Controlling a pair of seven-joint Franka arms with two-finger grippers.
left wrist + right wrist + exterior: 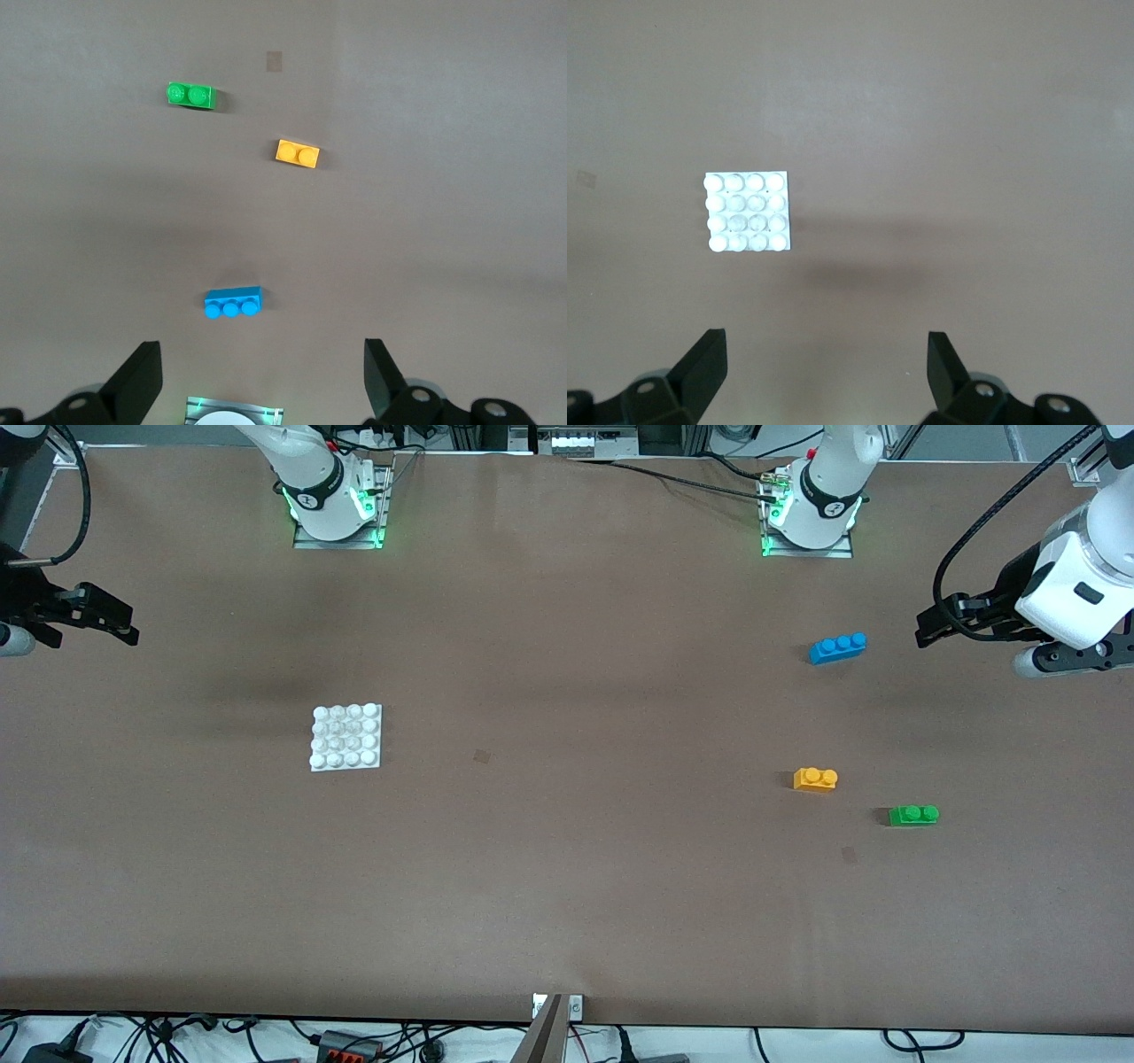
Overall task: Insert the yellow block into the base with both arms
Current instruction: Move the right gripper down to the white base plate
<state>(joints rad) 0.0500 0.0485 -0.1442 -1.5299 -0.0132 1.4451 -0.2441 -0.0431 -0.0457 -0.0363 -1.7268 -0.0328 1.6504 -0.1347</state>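
The yellow block [816, 779] [298, 153] lies on the table toward the left arm's end, studs up. The white studded base [345, 737] [748, 212] lies flat toward the right arm's end. My left gripper [926, 631] [262, 372] hangs open and empty high over the table's edge at the left arm's end, well apart from the block. My right gripper [124, 627] [827, 367] hangs open and empty over the edge at the right arm's end, apart from the base.
A blue three-stud brick [837, 647] [233, 303] lies farther from the front camera than the yellow block. A green two-stud brick [913, 815] [191, 94] lies nearer, beside the yellow one. The arm bases [337, 505] [811, 514] stand along the table's back edge.
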